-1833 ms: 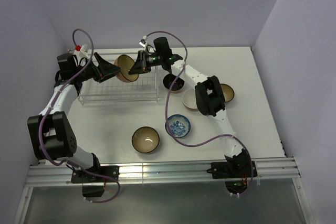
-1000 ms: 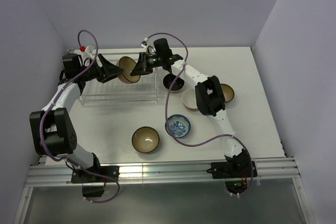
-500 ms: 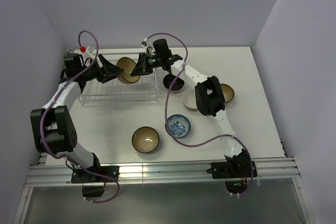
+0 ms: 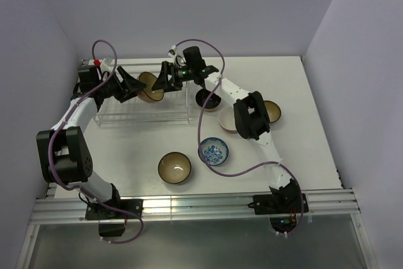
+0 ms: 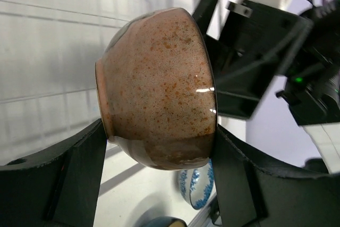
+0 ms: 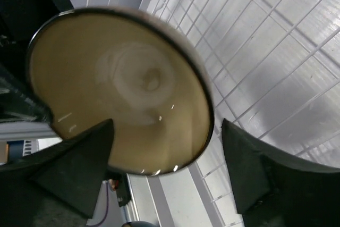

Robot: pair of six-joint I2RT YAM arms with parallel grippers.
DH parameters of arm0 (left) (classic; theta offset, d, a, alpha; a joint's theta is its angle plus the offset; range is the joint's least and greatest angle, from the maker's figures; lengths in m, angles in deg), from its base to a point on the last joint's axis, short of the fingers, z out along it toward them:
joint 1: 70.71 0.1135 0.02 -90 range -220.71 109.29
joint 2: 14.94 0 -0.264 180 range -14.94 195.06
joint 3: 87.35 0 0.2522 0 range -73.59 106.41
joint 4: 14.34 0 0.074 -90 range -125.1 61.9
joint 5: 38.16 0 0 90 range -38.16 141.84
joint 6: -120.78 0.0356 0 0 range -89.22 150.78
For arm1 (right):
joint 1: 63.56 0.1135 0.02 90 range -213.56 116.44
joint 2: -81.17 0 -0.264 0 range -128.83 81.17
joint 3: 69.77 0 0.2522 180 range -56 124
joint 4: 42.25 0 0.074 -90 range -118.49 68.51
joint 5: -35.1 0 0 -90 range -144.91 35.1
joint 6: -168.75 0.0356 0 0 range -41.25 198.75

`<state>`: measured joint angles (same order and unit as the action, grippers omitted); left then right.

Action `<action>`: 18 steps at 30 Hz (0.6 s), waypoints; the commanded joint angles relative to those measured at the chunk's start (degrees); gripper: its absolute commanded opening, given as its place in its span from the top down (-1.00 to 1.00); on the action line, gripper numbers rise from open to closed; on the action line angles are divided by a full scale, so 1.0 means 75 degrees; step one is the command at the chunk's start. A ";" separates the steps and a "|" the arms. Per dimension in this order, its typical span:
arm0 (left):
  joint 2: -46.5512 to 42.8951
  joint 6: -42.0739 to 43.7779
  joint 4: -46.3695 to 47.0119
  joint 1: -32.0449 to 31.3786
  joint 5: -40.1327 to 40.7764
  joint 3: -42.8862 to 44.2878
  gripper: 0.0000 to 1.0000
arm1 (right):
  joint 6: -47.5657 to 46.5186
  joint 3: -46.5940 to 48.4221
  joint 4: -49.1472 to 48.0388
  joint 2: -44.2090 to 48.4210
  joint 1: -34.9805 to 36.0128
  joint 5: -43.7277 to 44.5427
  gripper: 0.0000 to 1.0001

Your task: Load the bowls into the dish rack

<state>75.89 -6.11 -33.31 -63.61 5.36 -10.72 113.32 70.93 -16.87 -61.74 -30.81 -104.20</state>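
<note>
1. The left claw [image 5: 158, 134] is clenched on a tan bowl [image 4: 151, 86], with one finger at each side. The bowl is tipped on its side over the far part of the dish rack [image 4: 138, 115]. I cannot tell if it touches the wires.
2. The right claw [image 6: 167, 126] is released, its fingers spread around the mouth of the same bowl.
3. On the worktop [image 4: 119, 149], right of the rack, stand a black bowl [image 4: 208, 98], a white bowl [image 4: 227, 120] and a second tan bowl [image 4: 275, 111].
4. Nearer are a blue-and-white bowl [image 4: 215, 151] and a third tan bowl [image 4: 174, 168].
5. The rack is near the left wall, and bare worktop lies in front of it.
</note>
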 commanded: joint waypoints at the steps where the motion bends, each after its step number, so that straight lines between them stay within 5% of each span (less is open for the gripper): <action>1: -0.0134 0.0148 0.0157 0.0062 0.0419 0.0710 0.99 | -0.0156 0.0056 -0.0178 0.0422 0.0028 0.0034 -0.81; 4: -0.0029 0.0300 -0.0193 0.0132 0.0794 0.1014 1.00 | -0.0203 0.0044 -0.0143 0.0480 0.0028 0.0069 -0.99; 18: 0.0370 0.1472 -0.1449 0.0179 0.3476 0.2222 0.99 | -0.0496 -0.0401 -0.0049 0.0867 -0.0101 0.0186 -1.00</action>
<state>79.72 2.35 -46.97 -62.41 27.17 0.89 111.20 68.31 -16.41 -60.16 -31.11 -103.37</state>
